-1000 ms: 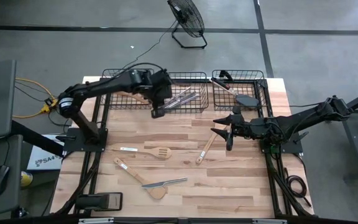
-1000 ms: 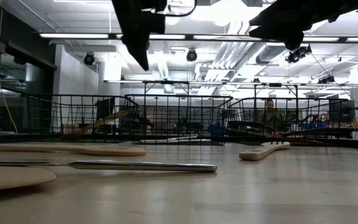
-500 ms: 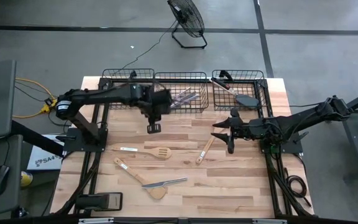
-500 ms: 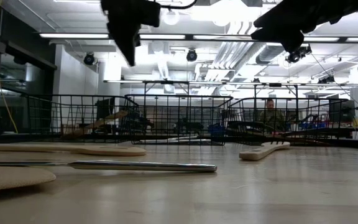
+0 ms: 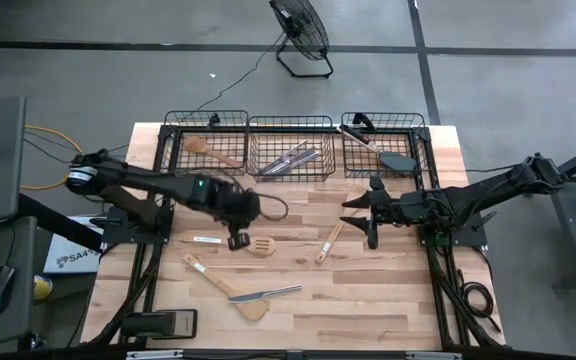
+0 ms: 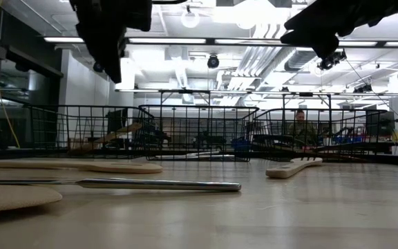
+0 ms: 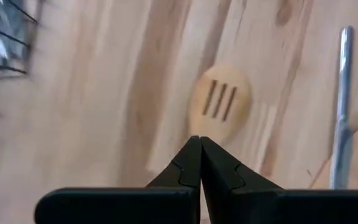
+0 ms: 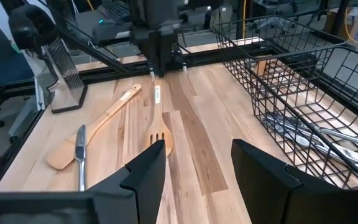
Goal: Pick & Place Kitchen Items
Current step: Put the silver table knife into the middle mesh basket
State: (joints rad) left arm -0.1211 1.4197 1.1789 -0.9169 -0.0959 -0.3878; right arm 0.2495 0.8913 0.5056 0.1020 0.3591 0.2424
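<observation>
Presently, the left gripper is passing over the slotted wooden spoon (image 5: 259,245) toward the silver knife; the spoon lies flat on the bare wooden table (image 5: 368,310), well short of the wire baskets. The left gripper (image 5: 235,241) hangs well above the spoon's neck, fingers pressed fully together and holding nothing; its wrist camera shows the slotted bowl directly beyond the shut tips.

Other items lie loose near the spoon: a larger wooden spatula (image 5: 223,284) and a silver knife (image 5: 266,294) crossing it, both on the side of the spoon away from the baskets, and a small wooden spatula (image 5: 329,241) between the spoon and the right gripper (image 5: 370,211). That gripper waits above the table with its fingers spread and empty, beyond the small spatula.

Already stowed, going by where they lie: a wooden spatula in the left basket (image 5: 206,121), silver cutlery in the middle basket (image 5: 290,121), and a black turner (image 5: 398,160) in the right basket (image 5: 383,121).

Judgement: the step in hand is the reach for the next pick, with the silver knife the likely target. The next move calls for the left fingers to part, straddle the narrow handle squarely and descend to the tabletop before clamping.
</observation>
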